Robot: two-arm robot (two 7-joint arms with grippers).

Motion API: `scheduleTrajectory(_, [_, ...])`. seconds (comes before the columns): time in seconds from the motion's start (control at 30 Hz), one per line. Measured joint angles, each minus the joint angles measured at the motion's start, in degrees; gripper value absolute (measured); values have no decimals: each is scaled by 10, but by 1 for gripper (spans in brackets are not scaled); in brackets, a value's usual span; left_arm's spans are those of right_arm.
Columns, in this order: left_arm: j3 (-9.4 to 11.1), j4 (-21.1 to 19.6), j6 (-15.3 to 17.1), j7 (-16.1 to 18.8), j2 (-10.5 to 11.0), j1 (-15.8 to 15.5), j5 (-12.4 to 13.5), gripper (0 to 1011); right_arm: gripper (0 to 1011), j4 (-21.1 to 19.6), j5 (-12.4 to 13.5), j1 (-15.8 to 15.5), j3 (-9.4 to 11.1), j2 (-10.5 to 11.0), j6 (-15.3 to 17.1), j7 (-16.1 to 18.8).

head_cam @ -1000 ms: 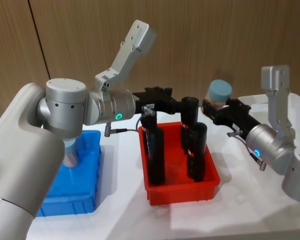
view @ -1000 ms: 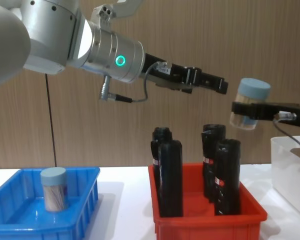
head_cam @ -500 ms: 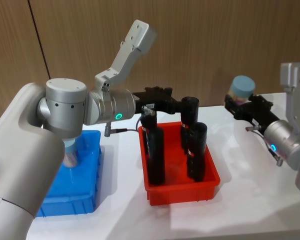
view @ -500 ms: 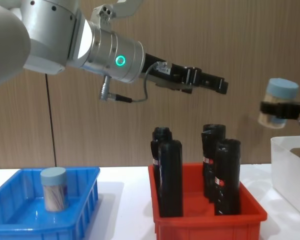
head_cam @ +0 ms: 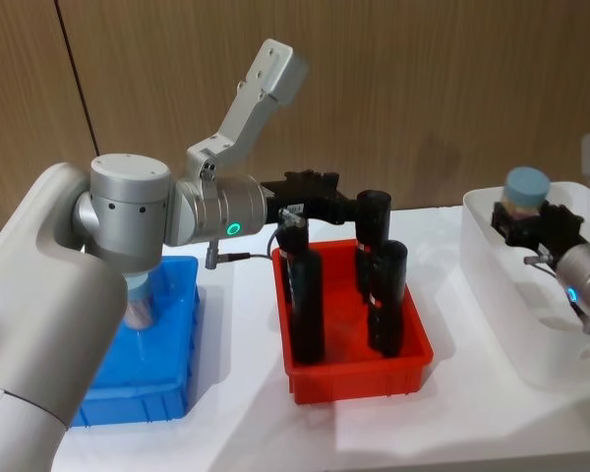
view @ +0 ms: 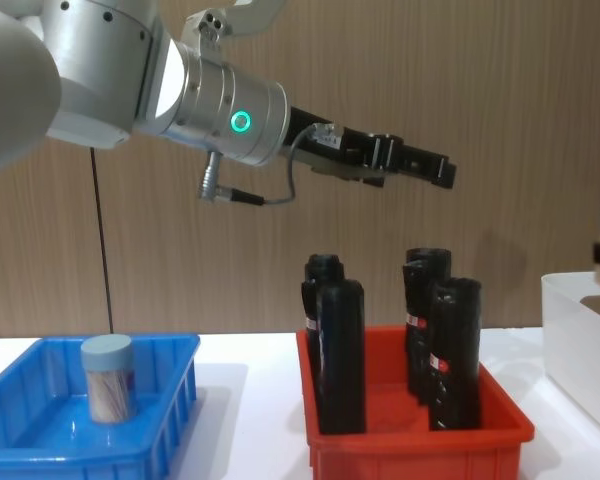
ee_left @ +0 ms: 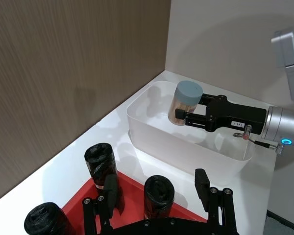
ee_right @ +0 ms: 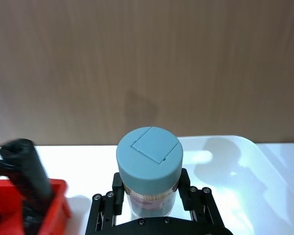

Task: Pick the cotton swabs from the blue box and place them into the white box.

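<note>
Two tubs of cotton swabs are counted. One, the held tub, is clamped upright between the closed-in fingers of the right gripper. Its clear cylindrical wall is pinched low down, and its flat, round, pale blue-grey lid stands above the black fingers. Directly beneath this gripper lies the one white box, a smooth-walled, round-cornered plastic bin with a rim. The held tub is seen above that rim, over the box's interior.

The second tub is stood upright in the one blue box, a shallow bright blue plastic bin with ribbed sides. This box lies well apart from the right gripper, and lower than the left gripper and off to that gripper's left. Pale sticks can be made out through the tub's clear wall.

The left gripper is held in the air with its two black fingers spread and nothing between them. Below it one red bin of glossy plastic is set. At least four tall black bottles are stood upright in it. They are dark and shiny, with small red-and-white labels. An exact count cannot be given, since they overlap.
</note>
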Motion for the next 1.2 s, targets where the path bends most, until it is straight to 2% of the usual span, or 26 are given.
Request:
scheduleTrajectory(0.2, [0, 0, 0, 0, 0, 0, 0, 1004, 667, 26, -9, 8, 9, 5, 11, -13])
scheduleTrajectory(0.3, [0, 0, 0, 0, 0, 0, 0, 1004, 731, 37, -12, 11, 13, 7, 14, -16])
scheduleTrajectory(0.5, [0, 0, 0, 0, 0, 0, 0, 1004, 922, 51, -16, 15, 19, 10, 17, -20])
scheduleTrajectory(0.63, [0, 0, 0, 0, 0, 0, 0, 1004, 1001, 54, -16, 15, 22, 11, 17, -22])
scheduleTrajectory(1.2, [0, 0, 0, 0, 0, 0, 0, 1004, 1001, 39, -17, 7, 28, 14, 7, -24])
